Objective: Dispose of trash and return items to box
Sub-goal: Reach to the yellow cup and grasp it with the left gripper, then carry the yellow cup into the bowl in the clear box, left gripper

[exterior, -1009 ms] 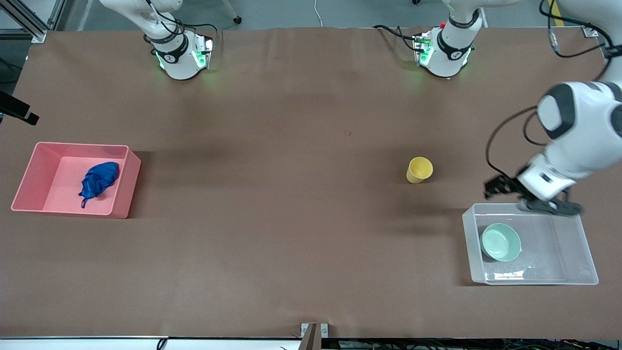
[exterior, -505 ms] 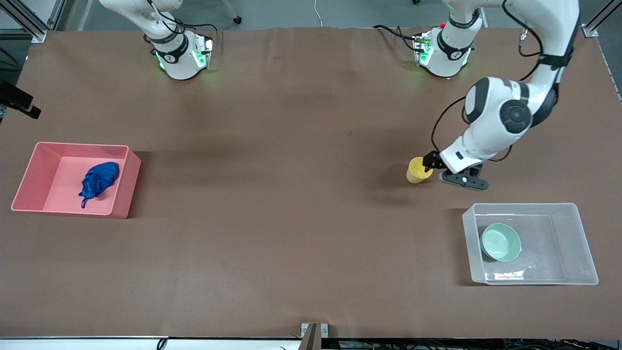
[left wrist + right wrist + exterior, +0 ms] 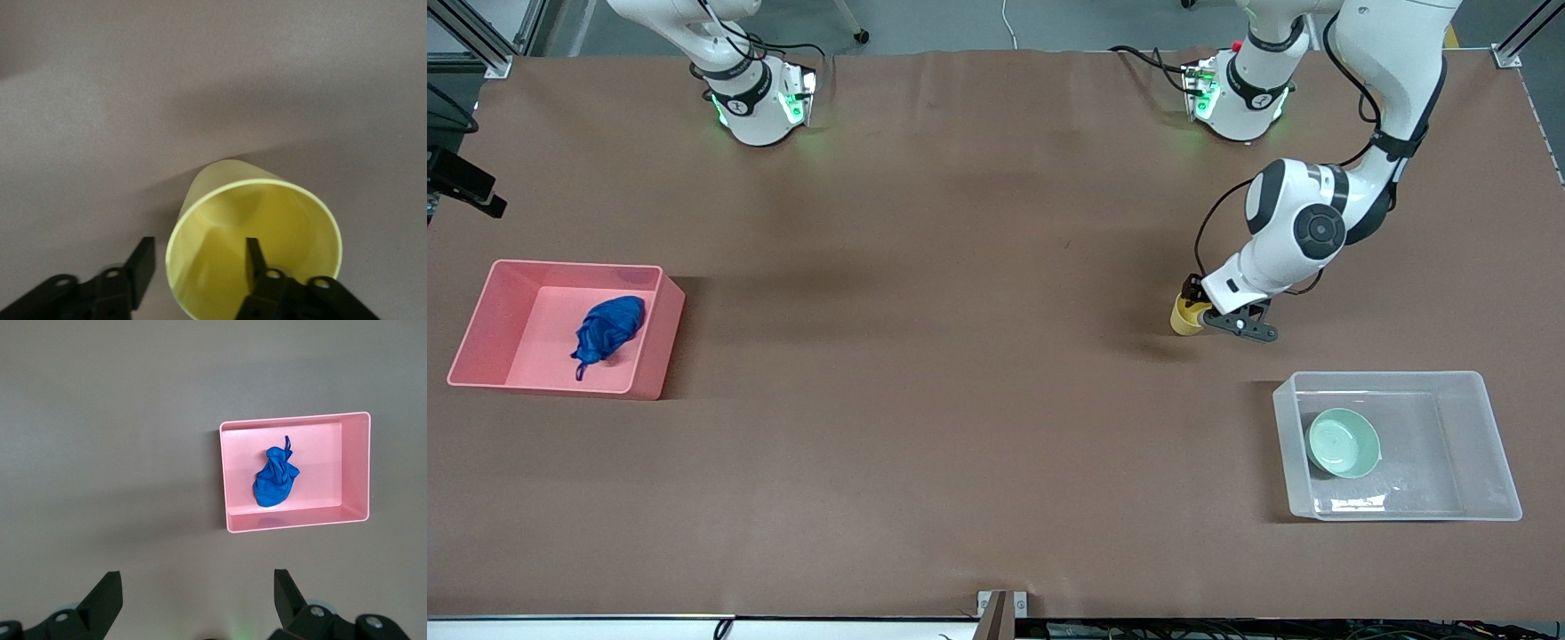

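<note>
The yellow cup (image 3: pixel 1183 322) stands upright on the table, farther from the front camera than the clear box (image 3: pixel 1480 444). My left gripper (image 3: pixel 1199 313) is down at the cup and open. In the left wrist view it (image 3: pixel 198 245) straddles the cup's wall (image 3: pixel 200 193), one finger inside the cup and one outside, with a gap on the outside. The mint-green bowl (image 3: pixel 1343 442) lies in the clear box. The blue cloth wad (image 3: pixel 609 327) lies in the pink bin (image 3: pixel 660 342). My right gripper (image 3: pixel 197 577) is open and empty, high over the table, with the wad (image 3: pixel 275 479) below.
The pink bin (image 3: pixel 293 421) sits at the right arm's end of the table, the clear box at the left arm's end. Both arm bases stand along the edge farthest from the front camera. Bare brown table lies between the bins.
My left arm has swung from over the clear box's rim to the yellow cup and lowered its open fingers around the cup's wall. The right arm has moved only slightly.
</note>
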`<action>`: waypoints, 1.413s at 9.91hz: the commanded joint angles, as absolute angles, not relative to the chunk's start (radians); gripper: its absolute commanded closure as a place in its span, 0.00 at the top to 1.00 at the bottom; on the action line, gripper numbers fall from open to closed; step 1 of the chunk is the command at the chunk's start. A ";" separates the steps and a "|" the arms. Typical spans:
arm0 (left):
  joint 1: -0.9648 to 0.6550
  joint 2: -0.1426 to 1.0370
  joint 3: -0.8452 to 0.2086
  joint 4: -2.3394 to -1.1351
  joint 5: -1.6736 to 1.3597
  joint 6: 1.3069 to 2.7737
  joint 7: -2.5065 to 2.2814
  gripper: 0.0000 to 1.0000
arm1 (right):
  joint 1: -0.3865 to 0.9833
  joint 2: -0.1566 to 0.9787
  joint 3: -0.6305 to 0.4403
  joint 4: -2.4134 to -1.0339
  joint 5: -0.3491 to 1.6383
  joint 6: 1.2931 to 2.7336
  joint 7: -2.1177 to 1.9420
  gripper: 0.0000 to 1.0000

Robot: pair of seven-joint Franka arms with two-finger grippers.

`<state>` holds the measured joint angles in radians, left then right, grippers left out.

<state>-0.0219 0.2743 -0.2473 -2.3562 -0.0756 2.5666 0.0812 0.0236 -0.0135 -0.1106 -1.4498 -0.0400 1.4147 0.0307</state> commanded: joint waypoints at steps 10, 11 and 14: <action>-0.002 0.380 0.029 -1.782 -0.057 2.117 0.389 0.00 | -0.005 -0.005 -0.112 -1.439 -0.029 1.414 0.021 1.00; 0.000 0.462 0.073 -1.676 -0.057 2.111 0.403 0.00 | -0.005 -0.005 -0.112 -1.439 -0.029 1.414 0.021 1.00; 0.011 0.684 0.147 -1.461 -0.069 2.118 0.419 0.01 | -0.005 -0.005 -0.112 -1.439 -0.029 1.413 0.021 1.00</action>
